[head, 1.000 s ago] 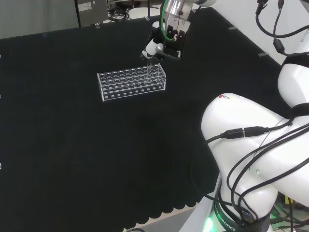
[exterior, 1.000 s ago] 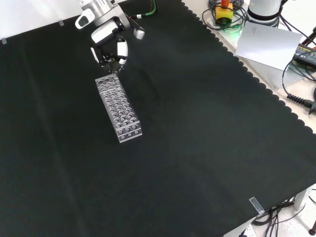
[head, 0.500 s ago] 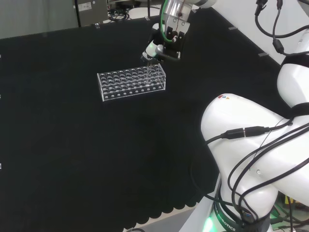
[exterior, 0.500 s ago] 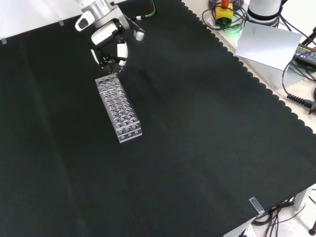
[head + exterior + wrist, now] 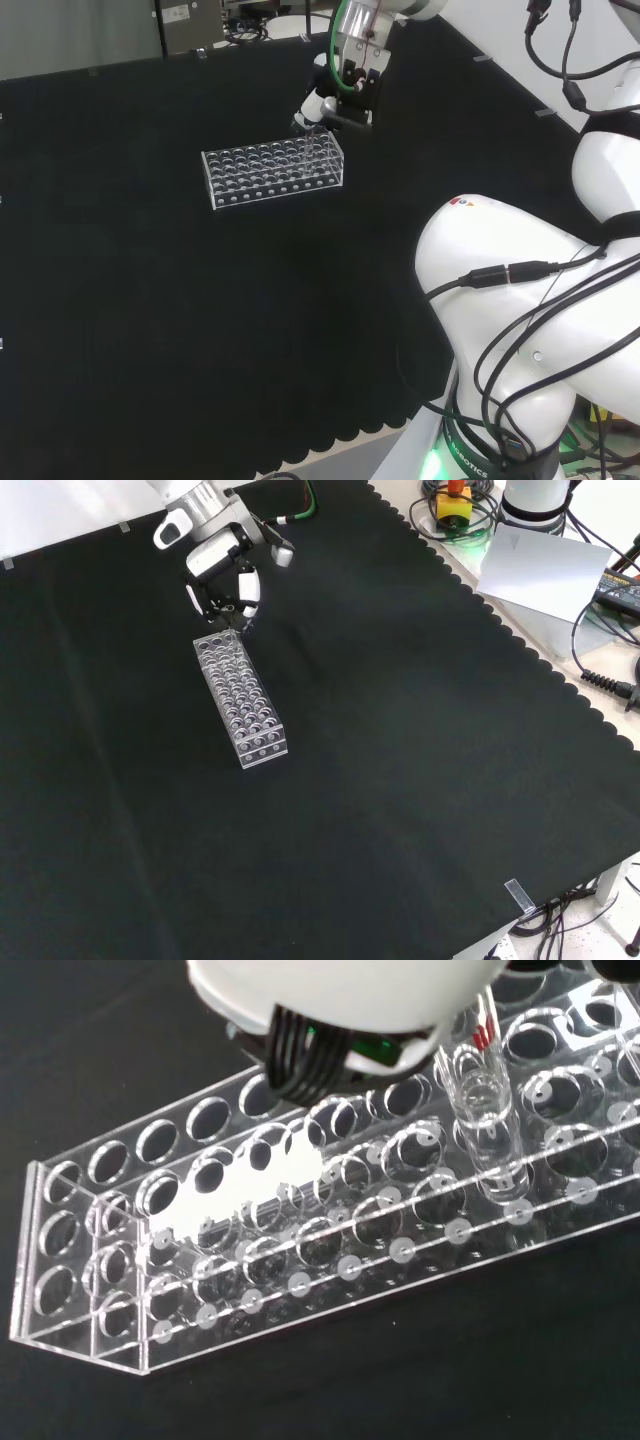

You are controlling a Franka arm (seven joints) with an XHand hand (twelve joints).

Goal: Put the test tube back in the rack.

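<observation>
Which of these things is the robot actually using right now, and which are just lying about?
In use: the hand, the clear test tube standing in a hole of the rack, the clear rack.

Lying about: white sheet, cables, yellow box with red button.

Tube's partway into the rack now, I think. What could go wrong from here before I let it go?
1. In the wrist view the test tube stands in a hole near one end of the clear rack; if it sits tilted, pushing down could jam it or crack it.
2. The hand hangs right over the rack's end; a sideways pull on withdrawal could drag or tip the rack.
3. Whether the tube has bottomed out is unclear, so an early release might let it drop.
</observation>
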